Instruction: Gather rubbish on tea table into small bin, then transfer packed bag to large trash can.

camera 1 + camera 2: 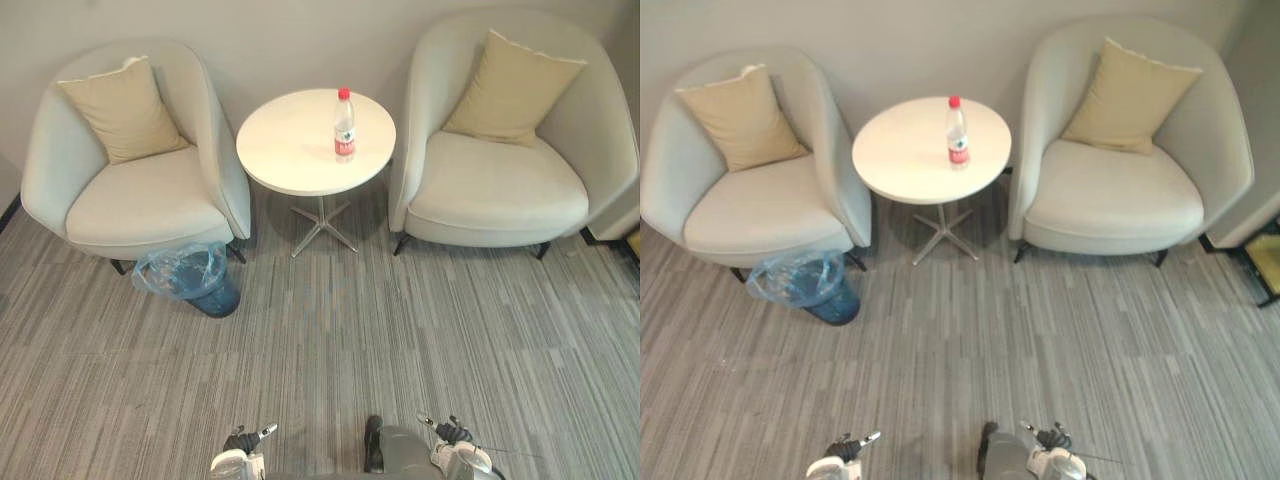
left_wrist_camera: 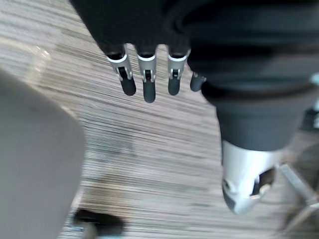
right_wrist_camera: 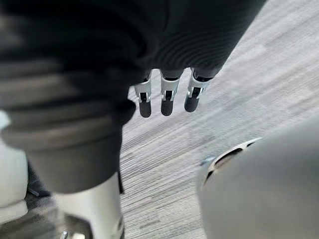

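A clear plastic bottle with a red cap and red label stands upright on the round white tea table, right of its middle. The small dark bin, lined with a translucent blue bag, sits on the carpet by the left armchair's front corner. My left hand and right hand hang low at the near edge of the eye views, far from the table. In the wrist views the left hand's fingers and the right hand's fingers hang straight over the carpet, holding nothing.
Two pale armchairs, each with a tan cushion, flank the table against the wall. The table stands on a thin metal star foot. Grey striped carpet stretches between me and the furniture.
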Controlling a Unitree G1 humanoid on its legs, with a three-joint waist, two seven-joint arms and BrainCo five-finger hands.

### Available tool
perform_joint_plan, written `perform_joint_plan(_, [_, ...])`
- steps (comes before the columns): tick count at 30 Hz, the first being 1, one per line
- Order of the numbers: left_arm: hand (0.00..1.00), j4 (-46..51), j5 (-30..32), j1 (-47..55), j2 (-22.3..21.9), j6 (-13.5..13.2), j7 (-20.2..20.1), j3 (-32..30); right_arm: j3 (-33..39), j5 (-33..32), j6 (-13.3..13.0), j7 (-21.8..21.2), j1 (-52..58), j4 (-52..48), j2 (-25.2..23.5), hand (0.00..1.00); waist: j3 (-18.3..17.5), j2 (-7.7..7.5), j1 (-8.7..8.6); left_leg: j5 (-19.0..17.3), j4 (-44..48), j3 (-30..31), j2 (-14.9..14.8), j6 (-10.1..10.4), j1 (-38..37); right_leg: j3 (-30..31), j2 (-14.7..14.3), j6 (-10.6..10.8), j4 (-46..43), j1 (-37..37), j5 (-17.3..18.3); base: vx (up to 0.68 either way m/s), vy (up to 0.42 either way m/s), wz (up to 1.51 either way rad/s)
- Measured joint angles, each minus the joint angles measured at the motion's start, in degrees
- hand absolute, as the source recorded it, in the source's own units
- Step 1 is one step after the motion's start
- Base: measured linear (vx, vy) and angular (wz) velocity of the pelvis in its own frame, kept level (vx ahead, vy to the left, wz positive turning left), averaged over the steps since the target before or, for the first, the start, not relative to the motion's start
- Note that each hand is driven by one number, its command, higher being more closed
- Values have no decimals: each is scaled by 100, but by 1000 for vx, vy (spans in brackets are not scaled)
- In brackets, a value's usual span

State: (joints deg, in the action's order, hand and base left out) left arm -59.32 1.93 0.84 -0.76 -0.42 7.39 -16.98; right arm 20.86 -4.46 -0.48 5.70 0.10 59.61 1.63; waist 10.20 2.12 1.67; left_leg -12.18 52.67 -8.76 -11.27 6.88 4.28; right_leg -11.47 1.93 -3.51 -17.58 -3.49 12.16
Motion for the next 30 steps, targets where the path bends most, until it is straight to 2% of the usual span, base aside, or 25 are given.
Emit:
perform_joint_plan(2, [0, 94, -66, -10, -8, -20, 8, 32, -58, -13, 12, 11, -23, 31, -13, 0, 20, -34, 104, -171, -290, -308, -45, -190, 510, -60, 21, 86, 293, 399, -23, 270, -21, -8])
perform_joint_plan(4, [0, 160, -97, -17, 4, -46, 7, 122, -70, -14, 12, 17, -38, 38, -49, 0, 25, -60, 166, -149, -1873, -584, 225, -281, 765, -18, 117, 227, 557, 719, 51, 282, 72, -10])
perform_joint_plan(5, [0, 158, -98, -10, -2, -50, 10, 142, -75, -13, 15, 16, -45, 49, -48, 0, 23, -55, 172, 15, -2741, -574, 405, -287, 763, 15, 149, 307, 643, 820, 93, 347, 135, -10])
perform_joint_plan(6, [0, 138, -119, -12, 5, -51, 15, 153, -71, -13, 9, 15, -66, 85, -43, 0, 25, -51, 183, 423, -3427, -497, 533, -316, 741, 75, 151, 382, 731, 914, 133, 389, 180, -42])
perform_joint_plan(7, [0, 119, -139, -31, 74, -60, 11, 196, -66, -6, 19, 15, -132, 273, -49, 0, 2, -205, 264, 858, -3764, -505, 734, -457, 535, 356, 227, 510, 890, 1028, 153, 403, 179, -38])
perform_joint_plan(8, [0, 99, -126, -32, 147, -55, 10, 268, -60, -4, 30, 15, -159, 318, -99, 0, -68, -234, 273, 821, -3822, -520, 829, -498, 511, 409, 298, 530, 974, 1090, 145, 478, 170, -32])
perform_joint_plan(9, [0, 30, -97, -75, 238, -55, -4, 313, 30, -1, 30, 3, -171, 382, -178, 0, -70, -351, 195, 686, -3629, -597, 881, -655, 558, 498, 375, 576, 1029, 1148, 129, 566, 198, -23])
perform_joint_plan(10, [0, 12, -100, -112, 242, -39, 1, 259, 51, 3, 39, -6, -189, 426, -194, 0, -71, -399, 233, 415, -3405, -790, 890, -740, 522, 770, 478, 600, 923, 1150, 114, 563, 219, -31])
perform_joint_plan(11, [0, 8, -99, -110, 241, -39, -1, 258, 41, 4, 39, -6, -187, 425, -192, 0, -71, -398, 275, 339, -3382, -844, 902, -747, 467, 872, 506, 605, 816, 1134, 116, 420, 207, -53])
perform_joint_plan(12, [0, -25, -100, -106, 227, -35, 0, 259, 37, 10, 40, -7, -182, 422, -188, 0, -73, -383, 317, 223, -3477, -963, 929, -770, 267, 1062, 527, 692, 327, 982, 169, 275, 173, -48])
perform_joint_plan(13, [0, -91, -98, -109, 234, -31, -4, 285, 39, 49, 30, -15, -181, 393, -184, 0, -86, -368, 313, 175, -3671, -977, 1004, -787, 37, 1188, 568, 856, -562, 636, 220, 377, 224, -27])
perform_joint_plan(14, [0, -104, -97, -128, 254, 2, -5, 342, 21, 185, 24, -14, -150, 231, -183, 0, -85, -375, 200, 119, -3888, -933, 1115, -814, -256, 1251, 693, 1322, -1947, 55, 46, 298, 176, 3])
perform_joint_plan(15, [0, -104, -99, -133, 257, 7, -5, 341, -6, 217, 18, -15, -123, 173, -178, 0, -83, -375, 158, 73, -3947, -901, 1150, -806, -383, 1260, 730, 1409, -2470, -146, -26, 319, 139, 22])
perform_joint_plan(17, [0, -162, -101, -125, 245, 36, -1, 308, -81, 218, 3, -33, 13, -30, -153, 0, -58, -313, 151, -125, -4145, -848, 1204, -771, -1000, 1024, 906, 1255, -3647, -696, 48, 362, 65, 12])
perform_joint_plan(18, [0, -204, -100, -132, 247, 42, -1, 299, -80, 219, -9, -37, 21, -45, -151, 0, -55, -311, 149, -154, -4210, -818, 1200, -778, -1170, 902, 945, 1186, -3703, -782, 118, 331, 18, 18])
perform_joint_plan(20, [0, -239, -101, -121, 230, 74, -1, 275, -69, 220, -8, -54, 17, -38, -121, 0, -62, -292, 121, -156, -4476, -728, 1125, -773, -1620, 474, 980, 931, -3342, -1039, 379, 302, -57, 34])
perform_joint_plan(22, [0, -252, -100, -103, 209, 74, -3, 267, -66, 221, -25, -60, 11, -33, -110, 0, -51, -249, 51, -161, -4630, -552, 967, -763, -1831, 229, 851, 805, -2290, -1231, 293, 401, -181, 56])
perform_joint_plan(23, [0, -264, -99, -94, 209, 74, -2, 260, -16, 211, -26, -60, -8, -31, -104, 0, -49, -248, 25, -192, -4680, -435, 887, -711, -1937, 313, 700, 736, -1522, -1306, 37, 370, -225, 56])
perform_joint_plan(24, [0, -256, -98, -77, 212, 73, -2, 260, -16, 214, -26, -59, -15, -25, -110, 0, -53, -255, 20, -231, -4678, -366, 866, -644, -1967, 384, 634, 710, -1131, -1311, -167, 422, -272, 51])
perform_joint_plan(25, [0, -217, -98, -51, 241, 68, -4, 223, -28, 208, -25, -61, 9, 10, -141, 0, -78, -369, 20, -320, -4676, -200, 920, -495, -2044, 591, 566, 612, -431, -1228, -966, 400, -268, 31])
perform_joint_plan(26, [0, -301, -97, -53, 150, 73, 3, 186, -11, 209, -39, -72, -18, 11, -81, 0, -58, -210, 14, -393, -4662, -58, 804, -390, -2124, 577, 449, 528, -609, -1206, -977, 392, -249, 19])
perform_joint_plan(27, [0, -328, -88, -16, -19, 66, -7, 62, -35, 211, -37, -69, -40, 15, 6, 0, -126, -32, 43, -372, -4583, 22, 655, -368, -2092, 569, 344, 473, -677, -1189, -782, 355, -238, 6])
perform_joint_plan(29, [0, -325, -83, 0, -122, 73, -13, -4, -38, 209, -39, -67, -57, 36, 75, 0, -133, 115, -5, -336, -4099, 171, 468, -305, -1948, 328, 292, 372, -736, -1037, -466, 366, -273, 34])
perform_joint_plan(30, [0, -303, -79, -25, -118, 73, -21, -9, -38, 209, -40, -67, -18, 33, 78, 0, -126, 115, -36, -287, -3287, 267, 339, -219, -1602, 235, 233, 331, -602, -805, -359, 309, -258, 55])
